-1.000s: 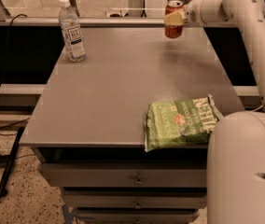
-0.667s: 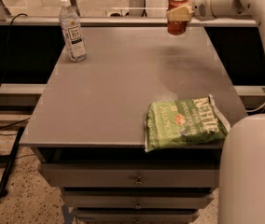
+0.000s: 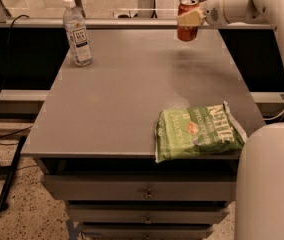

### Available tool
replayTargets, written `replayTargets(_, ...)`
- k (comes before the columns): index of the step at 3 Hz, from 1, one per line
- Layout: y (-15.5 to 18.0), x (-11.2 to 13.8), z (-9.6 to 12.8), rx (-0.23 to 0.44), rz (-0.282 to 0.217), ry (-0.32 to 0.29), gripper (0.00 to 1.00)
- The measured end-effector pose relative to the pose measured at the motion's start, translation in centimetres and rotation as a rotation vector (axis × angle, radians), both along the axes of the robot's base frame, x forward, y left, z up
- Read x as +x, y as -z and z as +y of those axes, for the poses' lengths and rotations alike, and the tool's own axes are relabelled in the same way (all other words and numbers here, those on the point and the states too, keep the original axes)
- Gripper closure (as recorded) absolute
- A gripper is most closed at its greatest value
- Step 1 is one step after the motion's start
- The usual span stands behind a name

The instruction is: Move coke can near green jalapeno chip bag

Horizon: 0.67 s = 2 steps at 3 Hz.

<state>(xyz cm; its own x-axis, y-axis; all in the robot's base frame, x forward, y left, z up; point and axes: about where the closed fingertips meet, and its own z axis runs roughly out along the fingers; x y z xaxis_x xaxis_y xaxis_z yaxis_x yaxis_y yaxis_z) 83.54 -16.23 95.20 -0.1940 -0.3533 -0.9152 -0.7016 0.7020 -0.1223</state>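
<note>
The coke can (image 3: 187,30) is a small red can with a silver top, held upright in the air above the far right part of the grey table (image 3: 122,104). My gripper (image 3: 191,18) is shut on the coke can, with a pale finger across the can's front; the white arm reaches in from the right. The green jalapeno chip bag (image 3: 198,131) lies flat at the table's near right corner, well in front of the can.
A clear plastic water bottle (image 3: 77,32) stands at the far left of the table. Drawers (image 3: 147,191) sit under the tabletop. The robot's white body (image 3: 269,184) fills the lower right. Black cables (image 3: 2,134) hang on the left.
The gripper has lifted the coke can a little higher above the table's far right edge. The bag and the bottle have not moved.
</note>
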Motion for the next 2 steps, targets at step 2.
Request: replayTargets(2,0.2,-5.4,-0.1,-0.011,0.026,-0.085,1.00)
